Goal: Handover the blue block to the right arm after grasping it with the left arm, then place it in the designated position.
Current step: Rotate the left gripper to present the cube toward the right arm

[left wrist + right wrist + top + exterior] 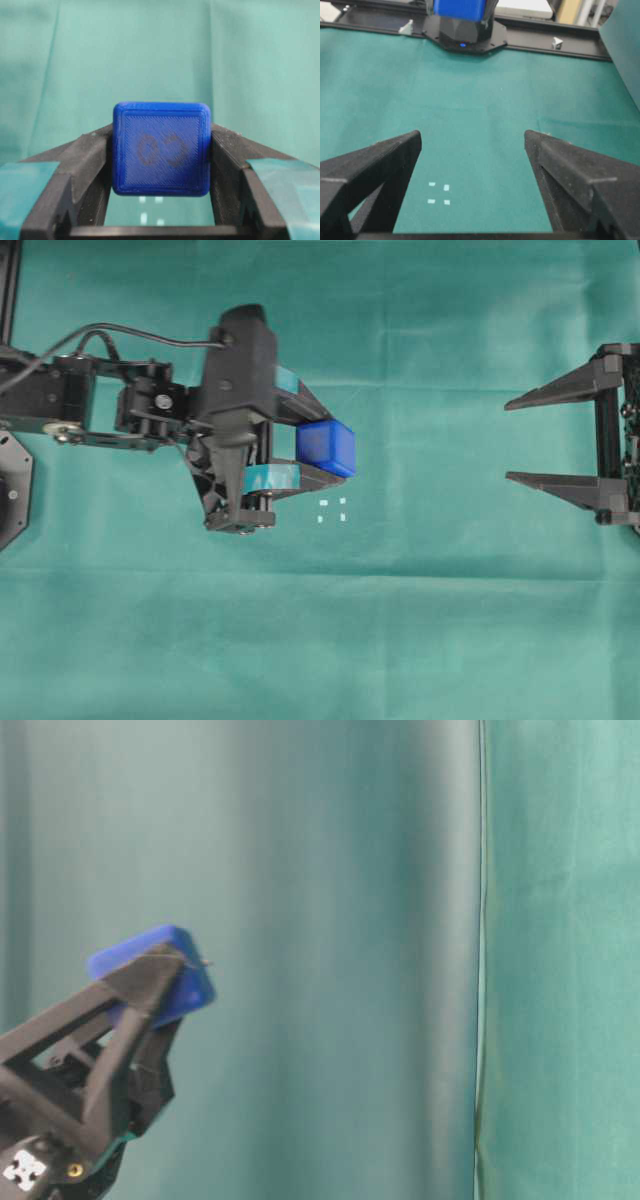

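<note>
While wrinkled green cloth (420, 620) covers your whole table, your left gripper (335, 452) pinches the blue block (326, 447), a ridged, round-cornered plastic cube, between teal-taped fingers above the cloth. Your right gripper (510, 440) gapes wide, empty. Four tiny white marks (332, 509) sit on the cloth, far below the block.
</note>
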Controlling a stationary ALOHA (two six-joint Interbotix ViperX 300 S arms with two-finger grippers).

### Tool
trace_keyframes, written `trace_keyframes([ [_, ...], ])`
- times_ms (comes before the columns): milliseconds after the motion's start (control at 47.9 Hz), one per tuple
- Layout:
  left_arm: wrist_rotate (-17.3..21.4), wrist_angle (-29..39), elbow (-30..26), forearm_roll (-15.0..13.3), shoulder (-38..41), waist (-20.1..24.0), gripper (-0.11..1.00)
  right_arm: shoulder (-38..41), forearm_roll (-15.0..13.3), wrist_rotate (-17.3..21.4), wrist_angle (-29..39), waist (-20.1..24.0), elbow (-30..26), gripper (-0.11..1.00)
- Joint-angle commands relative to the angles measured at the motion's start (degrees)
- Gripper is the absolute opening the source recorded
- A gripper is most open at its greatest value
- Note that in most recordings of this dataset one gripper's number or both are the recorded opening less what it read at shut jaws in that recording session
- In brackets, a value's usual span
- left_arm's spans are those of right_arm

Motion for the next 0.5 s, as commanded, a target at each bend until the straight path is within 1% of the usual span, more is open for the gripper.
trace_keyframes([
  [0, 0.1, -4.9, 0.9, 0.2, -3.0, -0.2, 0.47, 0.3, -0.1, -0.1, -0.3, -0.2, -1.5, 0.95],
  [146, 0.6, -10.6, 3.6, 0.2, -5.2, -0.1, 0.46, 0.3, -0.4, -0.1, -0.3, -0.2, -1.6, 0.95],
  [355, 2.4, -18.2, 6.3, 0.2, -7.2, -0.2, 0.46, 0.3, -0.4, -0.1, -0.4, -0.2, -1.8, 0.95],
  [480, 3.3, -21.1, 7.2, 0.2, -7.4, -0.2, 0.46, 0.4, -0.4, -0.1, -0.3, -0.2, -1.8, 0.95],
])
